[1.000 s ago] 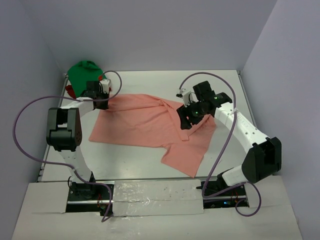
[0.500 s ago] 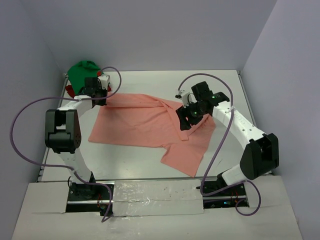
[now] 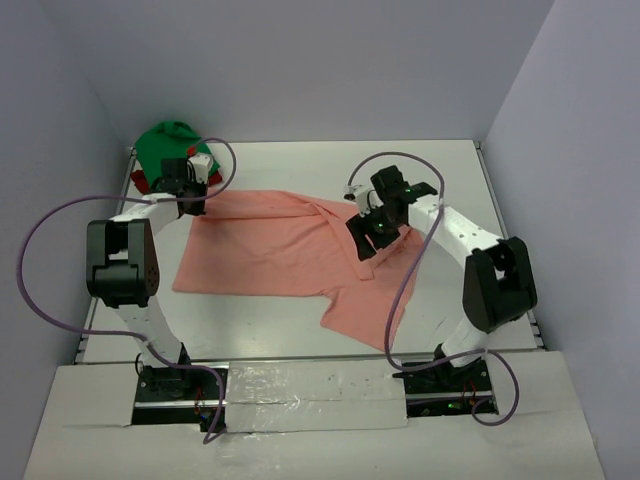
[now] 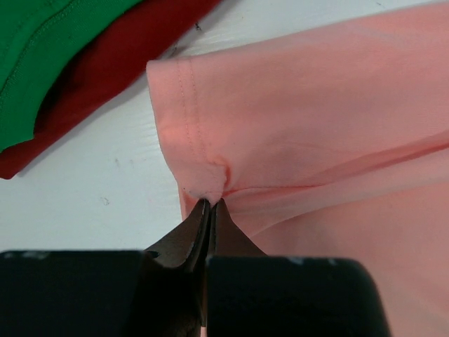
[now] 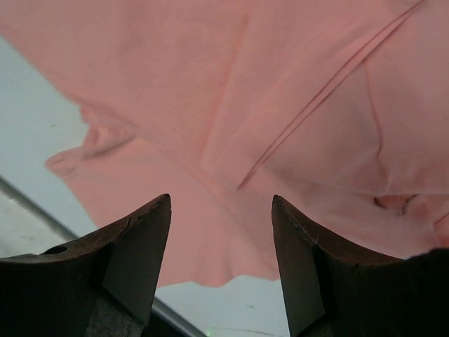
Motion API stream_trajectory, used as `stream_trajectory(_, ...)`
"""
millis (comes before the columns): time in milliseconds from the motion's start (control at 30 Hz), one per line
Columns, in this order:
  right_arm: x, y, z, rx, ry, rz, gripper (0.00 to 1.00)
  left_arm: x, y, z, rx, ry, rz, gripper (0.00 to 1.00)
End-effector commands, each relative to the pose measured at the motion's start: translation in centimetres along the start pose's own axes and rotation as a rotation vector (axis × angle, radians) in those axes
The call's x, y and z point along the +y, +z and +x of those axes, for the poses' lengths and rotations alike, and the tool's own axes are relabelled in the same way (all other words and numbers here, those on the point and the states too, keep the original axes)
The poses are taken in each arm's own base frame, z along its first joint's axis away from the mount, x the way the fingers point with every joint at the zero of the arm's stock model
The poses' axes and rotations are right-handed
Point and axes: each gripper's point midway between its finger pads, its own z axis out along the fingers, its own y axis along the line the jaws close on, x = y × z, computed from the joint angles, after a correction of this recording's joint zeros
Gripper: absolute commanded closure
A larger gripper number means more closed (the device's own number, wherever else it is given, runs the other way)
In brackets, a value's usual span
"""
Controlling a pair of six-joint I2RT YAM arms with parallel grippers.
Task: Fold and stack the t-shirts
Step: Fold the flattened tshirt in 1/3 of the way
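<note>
The salmon-pink t-shirt (image 3: 270, 245) lies spread across the middle of the table, its right part rumpled and folded over. My left gripper (image 3: 193, 204) is at its far left corner, shut on the bottom hem by the seam (image 4: 210, 202). The bright green t-shirt (image 3: 165, 145) is bunched in the far left corner, with the dark red t-shirt (image 3: 141, 183) under it. Both also show in the left wrist view: green t-shirt (image 4: 42, 49), dark red t-shirt (image 4: 119, 56). My right gripper (image 3: 364, 246) hovers open over the pink t-shirt's folded right part (image 5: 210, 105), holding nothing (image 5: 221, 210).
The white table (image 3: 300, 320) is walled on the left, back and right. Purple cables loop from both arms over the table. The pink shirt's lower flap (image 3: 365, 315) reaches toward the near edge, where a taped strip (image 3: 310, 385) runs between the arm bases.
My left gripper has drawn the pink bottom hem left and back toward the green shirt, stretching the shirt's left side. My right gripper, still open, has come down over the cloth.
</note>
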Motion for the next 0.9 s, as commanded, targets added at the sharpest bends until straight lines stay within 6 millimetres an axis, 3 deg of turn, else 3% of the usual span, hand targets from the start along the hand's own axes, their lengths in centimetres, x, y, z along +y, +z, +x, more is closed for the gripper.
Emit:
stream_trajectory(0, -3.9, 2.0, -2.9, -0.062, -0.026, 0.127, 0.33, 0.3, -0.8, -1.9, -0.065, 0.011, -0.003, 1.00)
stream_trajectory(200, -6.5, 3.6, -8.6, -0.199, 0.020, 0.106, 0.33, 0.0, -1.2, -2.0, -0.075, 0.000, 0.011, 1.00)
stream_trajectory(400, -9.7, 5.0, -12.2, -0.257, 0.019, 0.181, 0.33, -0.1, -1.6, -1.3, -0.067, 0.002, 0.010, 1.00)
stream_trajectory(667, -10.7, 6.3, -12.4, -0.226, 0.069, 0.116, 0.33, -0.1, -1.6, -1.5, -0.063, 0.002, 0.011, 1.00)
stream_trajectory(867, -10.8, 7.3, -11.1, -0.168, 0.100, 0.092, 0.34, -0.1, -1.6, -1.9, -0.068, -0.001, 0.019, 1.00)
